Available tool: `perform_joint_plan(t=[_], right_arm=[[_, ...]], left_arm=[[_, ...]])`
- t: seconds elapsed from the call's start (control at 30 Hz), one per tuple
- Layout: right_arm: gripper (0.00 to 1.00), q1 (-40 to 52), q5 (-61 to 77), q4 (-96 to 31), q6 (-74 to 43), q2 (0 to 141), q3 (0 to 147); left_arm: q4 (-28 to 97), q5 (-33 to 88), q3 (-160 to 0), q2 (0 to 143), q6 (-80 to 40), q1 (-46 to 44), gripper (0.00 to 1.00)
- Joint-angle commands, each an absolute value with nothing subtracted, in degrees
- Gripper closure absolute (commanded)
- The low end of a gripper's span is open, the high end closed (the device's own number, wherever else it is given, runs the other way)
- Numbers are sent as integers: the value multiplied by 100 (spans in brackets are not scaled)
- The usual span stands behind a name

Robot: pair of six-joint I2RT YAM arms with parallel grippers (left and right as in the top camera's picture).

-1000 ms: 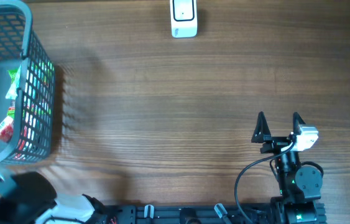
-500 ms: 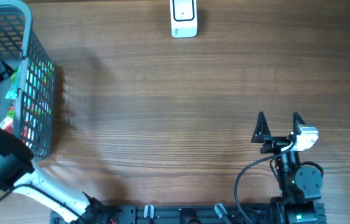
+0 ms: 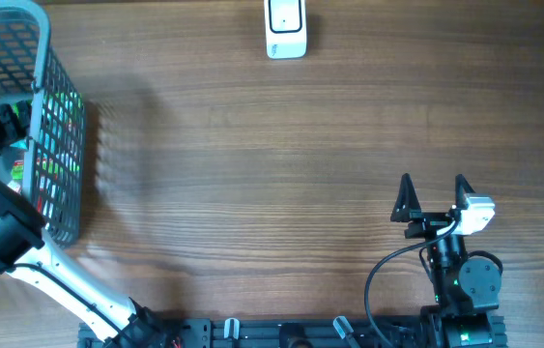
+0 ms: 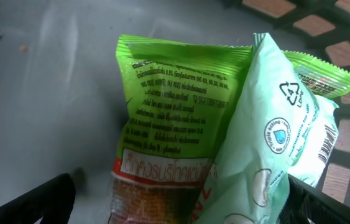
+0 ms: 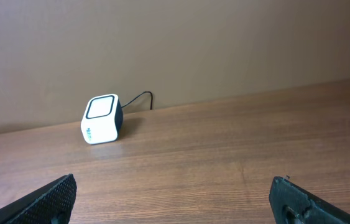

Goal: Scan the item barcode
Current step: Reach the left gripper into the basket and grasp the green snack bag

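A bright green snack packet point(image 4: 175, 106) with a red band lies on the grey floor of the basket point(image 3: 62, 116). A pale green packet point(image 4: 274, 143) leans over its right side. My left gripper point(image 4: 181, 210) hangs open just above them, one dark finger point(image 4: 38, 202) to the left and the other at the far right. Overhead, the left gripper point(image 3: 3, 133) is inside the basket at the far left. The white barcode scanner point(image 3: 286, 29) stands at the table's far edge. My right gripper point(image 3: 433, 190) stands open and empty at the near right, facing the scanner point(image 5: 103, 118).
The basket's mesh wall point(image 4: 324, 25) rises close behind the packets. Red and green packaging point(image 3: 18, 172) shows through the mesh from above. The scanner's cable point(image 5: 138, 98) trails off behind it. Bare wooden table point(image 3: 272, 174) lies between basket, scanner and right arm.
My left arm has swung up from the near-left corner and reached down into the basket. The right arm has not moved.
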State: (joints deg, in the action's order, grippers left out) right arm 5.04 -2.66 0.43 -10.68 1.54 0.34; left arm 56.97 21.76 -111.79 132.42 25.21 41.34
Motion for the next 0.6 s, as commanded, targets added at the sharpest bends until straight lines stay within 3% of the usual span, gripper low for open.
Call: perform_joint_plan(t=[0.0, 0.07, 0.13, 0.23, 0.37, 0.47, 0.57], right_arm=[[0, 475, -340, 73, -1090, 134, 30], [0, 475, -340, 73, -1090, 134, 30], [0, 475, -340, 73, -1090, 134, 30], [0, 475, -340, 73, -1090, 134, 30], [1, 475, -340, 73, -1087, 134, 30], [0, 475, -340, 73, -1090, 134, 30], [0, 475, -340, 73, -1090, 134, 30]], left_arm=[[5695, 2314, -11166, 13738, 2679, 4136, 0], [5767, 2314, -11166, 13823, 2676, 4139, 0], [5806, 2314, -11161, 13861, 2659, 4139, 7], [5830, 2316, -11153, 13874, 2659, 4139, 43], [5894, 2316, -11153, 13874, 2659, 4136, 64], [5894, 2322, -11155, 13874, 2652, 4139, 92], [5826, 2571, -11212, 13784, 2451, 4143, 96]])
